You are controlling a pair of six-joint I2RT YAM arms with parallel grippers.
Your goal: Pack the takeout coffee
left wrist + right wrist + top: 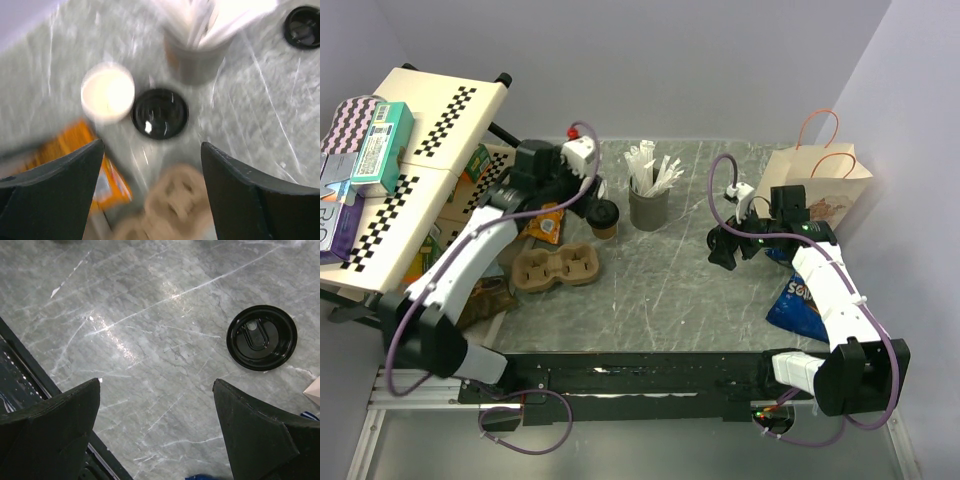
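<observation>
Left gripper (151, 145) is spread wide with nothing between the fingers, hanging over the table (660, 290).

Containers:
- Open cup (107, 92): white inside and looks empty, but the wrist frame is blurred. The top view hides it under my left arm.
- Black lid (160, 114): just beside the open cup. I can't tell from the wrist view whether it caps a cup or lies flat.
- Brown cup (605, 218): has a dark top and sits just past my left gripper in the top view. It may be the same item as that lid, but I can't confirm.
- Grey cup (648, 207): holds white sticks (650, 165) and stands just right of the brown cup.
- Cup carrier (558, 268): on the near side of the brown cup, no cup seated in its wells.
- Paper bag (817, 185): upright at the far right with handles up. Its inside isn't visible.

Around:
- Orange packet (546, 222): lies between the carrier and my left arm, partly covered by the arm.
- Blue chip bag (798, 300): lies flat by my right arm, partly covered.

Right gripper (156, 382) is also spread and holds nothing, over bare table. A second lid (261, 337) lies flat on the table, well clear of the fingers. I can't pick that lid out in the top view. The bag corner is cut off at the right wrist frame edge.
</observation>
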